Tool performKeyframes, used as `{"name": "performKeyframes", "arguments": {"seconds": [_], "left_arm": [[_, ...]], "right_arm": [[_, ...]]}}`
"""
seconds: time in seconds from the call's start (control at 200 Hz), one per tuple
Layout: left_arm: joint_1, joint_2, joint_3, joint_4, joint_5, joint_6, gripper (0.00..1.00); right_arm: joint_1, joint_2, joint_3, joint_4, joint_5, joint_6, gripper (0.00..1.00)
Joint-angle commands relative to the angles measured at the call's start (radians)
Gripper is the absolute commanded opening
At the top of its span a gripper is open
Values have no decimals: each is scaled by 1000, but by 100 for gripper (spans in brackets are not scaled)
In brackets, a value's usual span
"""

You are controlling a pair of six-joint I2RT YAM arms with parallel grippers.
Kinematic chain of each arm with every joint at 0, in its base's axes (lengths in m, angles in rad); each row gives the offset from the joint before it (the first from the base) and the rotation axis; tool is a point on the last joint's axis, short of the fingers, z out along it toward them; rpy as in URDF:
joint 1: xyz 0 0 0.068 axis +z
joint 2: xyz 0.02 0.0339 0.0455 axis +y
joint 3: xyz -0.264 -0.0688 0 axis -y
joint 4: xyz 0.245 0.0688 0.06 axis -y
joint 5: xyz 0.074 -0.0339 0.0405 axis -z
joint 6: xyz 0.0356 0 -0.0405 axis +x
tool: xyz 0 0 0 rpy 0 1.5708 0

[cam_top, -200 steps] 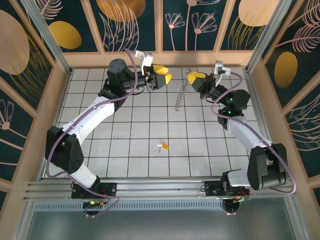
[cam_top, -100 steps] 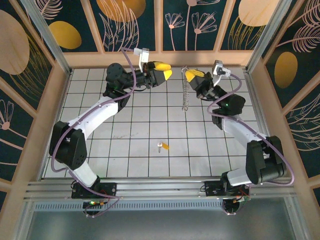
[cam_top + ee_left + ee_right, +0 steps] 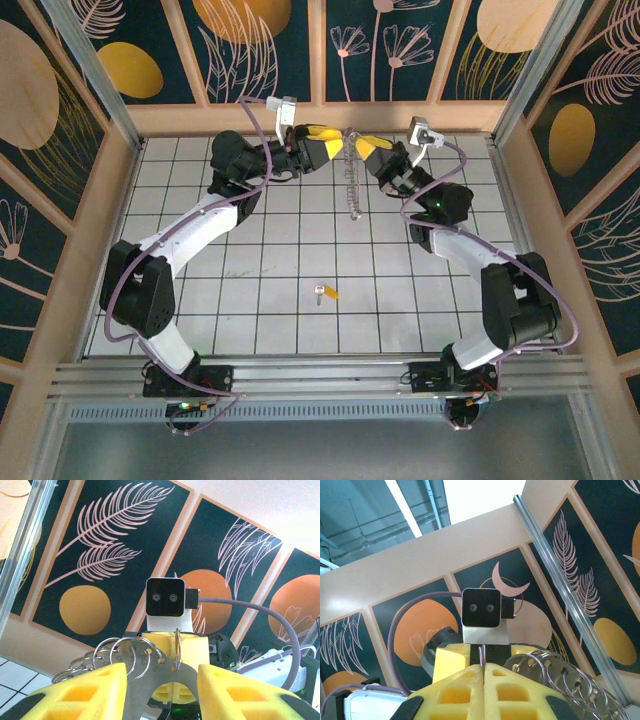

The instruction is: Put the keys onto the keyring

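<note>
Top external: keyring (image 3: 350, 190) hangs as string of silver rings; key (image 3: 323, 292) orange-tagged.

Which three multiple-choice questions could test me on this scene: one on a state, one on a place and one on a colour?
1. How does the right pincer stand to the chain of metal rings?
A. Shut on it
B. Open, far above it
C. Open, below it

2. Where is the key with the yellow-orange tag?
A. Hanging on the chain
B. In the right pincer
C. On the tiled table, by itself

3. What colour are the fingers of the left pincer?
A. Blue
B. Yellow
C. Red

Answers:
1 A: the right wrist view shows its fingers pressed together on a ring.
2 C: the top view shows it lying on the tiles, away from the chain.
3 B: both fingers look yellow in the left wrist view.
</note>
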Motion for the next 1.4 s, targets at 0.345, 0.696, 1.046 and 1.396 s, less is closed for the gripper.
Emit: {"name": "performKeyframes", "arguments": {"seconds": [0.345, 0.696, 1.046, 1.396], "left_arm": [[0, -3, 1, 78, -2, -32, 37], [0, 14, 0, 152, 5, -98, 37], [0, 14, -18, 155, 8, -100, 33], [0, 54, -18, 113, -1, -66, 28]], "right_arm": [[23, 27, 51, 93, 19, 16, 0], [32, 44, 56, 91, 19, 17, 0], [36, 57, 60, 91, 19, 20, 0], [37, 56, 55, 88, 15, 22, 0]]}}
